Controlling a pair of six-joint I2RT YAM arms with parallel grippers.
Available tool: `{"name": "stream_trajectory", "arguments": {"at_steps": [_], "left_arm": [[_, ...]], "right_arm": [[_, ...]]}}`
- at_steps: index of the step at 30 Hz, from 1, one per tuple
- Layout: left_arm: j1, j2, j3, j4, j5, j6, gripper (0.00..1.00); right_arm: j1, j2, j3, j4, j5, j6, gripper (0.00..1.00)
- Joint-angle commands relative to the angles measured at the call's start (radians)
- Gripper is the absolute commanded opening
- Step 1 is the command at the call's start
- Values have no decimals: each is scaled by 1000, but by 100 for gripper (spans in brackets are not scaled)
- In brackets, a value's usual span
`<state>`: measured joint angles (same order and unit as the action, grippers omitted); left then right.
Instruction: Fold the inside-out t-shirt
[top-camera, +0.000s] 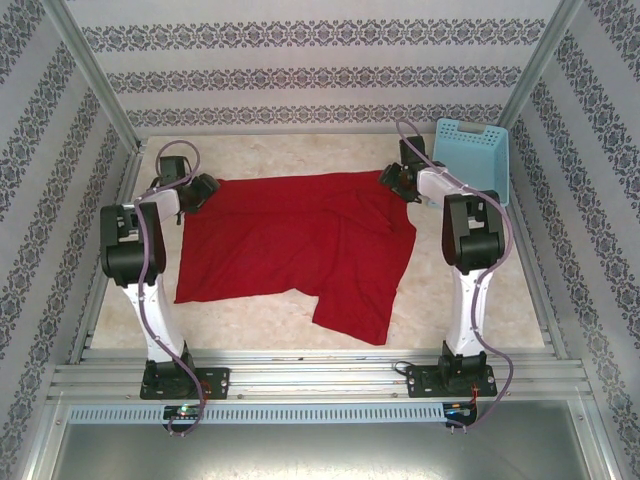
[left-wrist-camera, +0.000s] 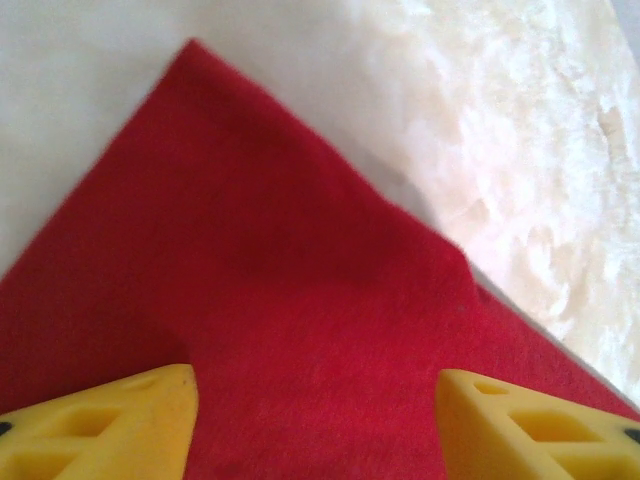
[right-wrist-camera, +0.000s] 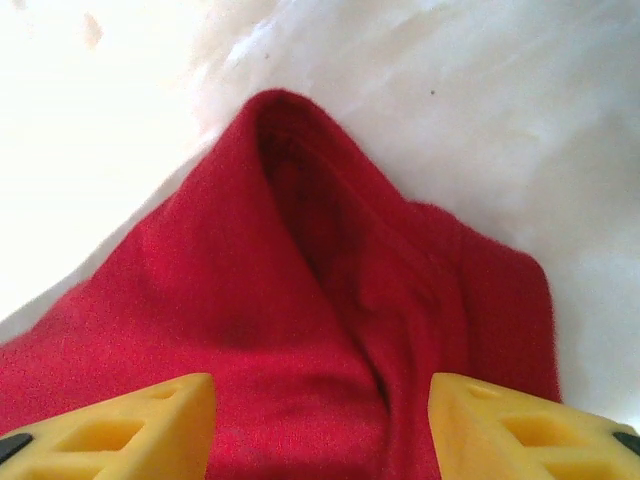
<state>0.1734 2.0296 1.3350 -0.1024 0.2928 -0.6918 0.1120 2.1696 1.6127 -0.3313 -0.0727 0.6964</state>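
T-shirt (top-camera: 290, 240) on the table (top-camera: 250, 325), basket (top-camera: 478, 150) behind at far right, seemingly apart.

A: Setting?
B: Robot lab test cell. Aluminium frame posts (top-camera: 100, 85) at upper left and right, patterned wall panels (top-camera: 300, 60) boxing in a pale worktop (top-camera: 260, 325).
A: Other evidence?
B: Left arm (top-camera: 135, 250) and right arm (top-camera: 470, 240) bolted to slotted rails (top-camera: 320, 375) along the bottom edge.

I count red t-shirt (top-camera: 290, 245) x1, single garment on my screens. Light blue basket (top-camera: 472, 155) x1. Bench (top-camera: 260, 320) x1. Arms x2: left arm (top-camera: 135, 250), right arm (top-camera: 470, 235). Claws x2, one per arm: left claw (top-camera: 198, 190), right claw (top-camera: 395, 182). Yellow fingers (left-wrist-camera: 110, 425) x2 on each claw in my wrist feeds, so 4 total. Kinds of loose stuff: 2, shirt and basket.
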Motion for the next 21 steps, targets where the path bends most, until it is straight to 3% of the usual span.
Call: {"name": "stream_trajectory", "arguments": {"at_steps": [1, 9, 13, 21], "left_arm": [[14, -171, 1, -261, -144, 27, 70], [-1, -615, -418, -355, -256, 11, 74], [-73, -879, -645, -394, -326, -56, 71], [-101, -1050, -772, -540, -426, -83, 71]], "right_arm": [[34, -186, -50, -58, 48, -94, 60], [212, -565, -419, -106, 161, -173, 66], [266, -704, -576, -143, 151, -166, 67], [378, -907, -798, -169, 149, -113, 68]]}}
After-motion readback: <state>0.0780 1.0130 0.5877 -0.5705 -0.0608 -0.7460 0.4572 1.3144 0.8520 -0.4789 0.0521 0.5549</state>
